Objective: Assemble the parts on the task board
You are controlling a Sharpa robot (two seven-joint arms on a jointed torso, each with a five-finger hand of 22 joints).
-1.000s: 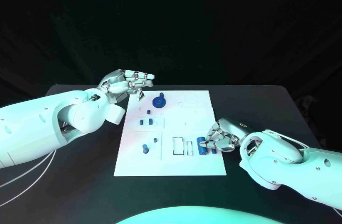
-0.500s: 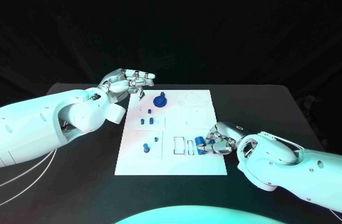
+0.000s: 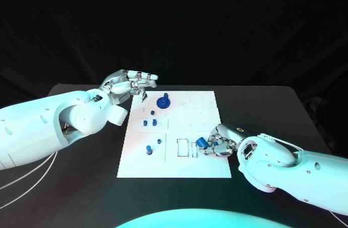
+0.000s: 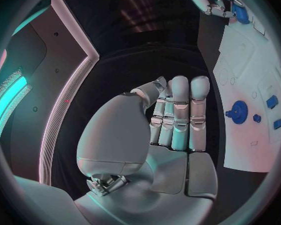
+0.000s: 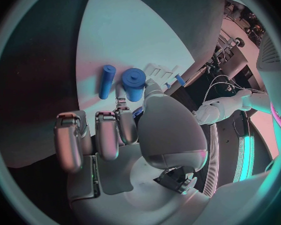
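Two arms reach over the black table (image 3: pixel 87 172), and the white board (image 3: pixel 195 170) lies at its middle. The left hand (image 3: pixel 131 87) hovers off the board's far left corner, fingers straight and together, holding nothing. The right hand (image 3: pixel 221 141) sits at the board's right edge, fingers curled over blue parts; it grasps one. Its thumb and finger pinch a thick peg (image 5: pixel 133 83); beside them lies a thin peg (image 5: pixel 107 81). They look light, rigid and smooth, prone to roll; pinch each across its middle.
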